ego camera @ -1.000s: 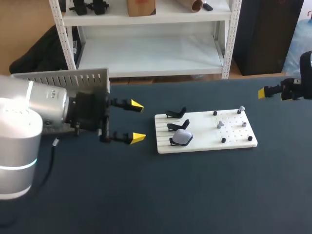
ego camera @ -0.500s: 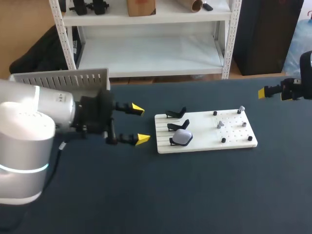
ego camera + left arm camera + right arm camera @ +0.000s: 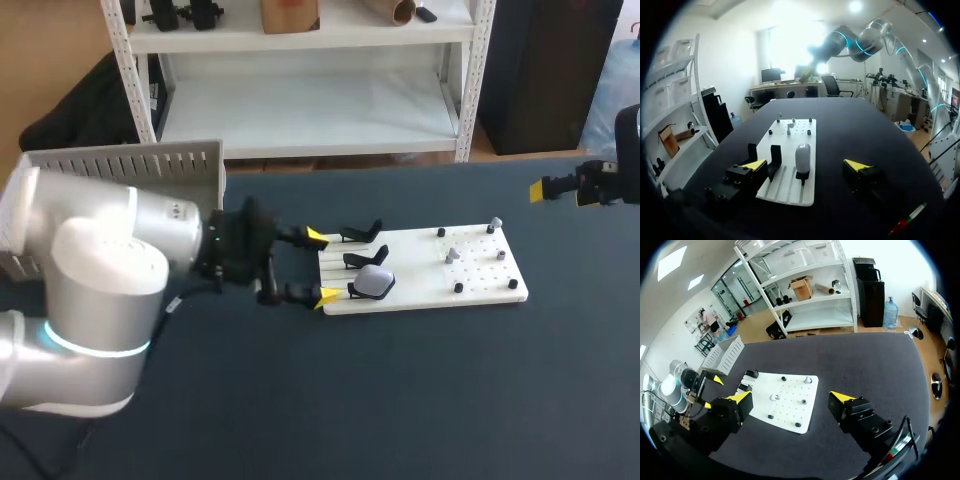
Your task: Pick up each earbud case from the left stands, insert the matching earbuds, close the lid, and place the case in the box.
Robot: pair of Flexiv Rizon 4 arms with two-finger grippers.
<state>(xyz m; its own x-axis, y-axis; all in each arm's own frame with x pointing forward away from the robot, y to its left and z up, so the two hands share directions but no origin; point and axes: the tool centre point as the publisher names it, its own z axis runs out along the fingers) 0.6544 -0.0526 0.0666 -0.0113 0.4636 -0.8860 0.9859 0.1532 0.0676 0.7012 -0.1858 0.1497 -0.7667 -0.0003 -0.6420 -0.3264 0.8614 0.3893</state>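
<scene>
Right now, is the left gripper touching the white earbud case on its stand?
Apart. The left wrist view shows the earbud case ahead of the left gripper, midway between its open fingers, with bare board showing on both sides.

A dark blue table (image 3: pixel 400 400) carried a white board (image 3: pixel 415 270), grooved at one end and drilled with holes at the other, where small black pegs (image 3: pixel 459 288) stood upright.

Robotics lab: robot arm (image 3: pixel 110 260), worktable (image 3: pixel 420 400)
</scene>
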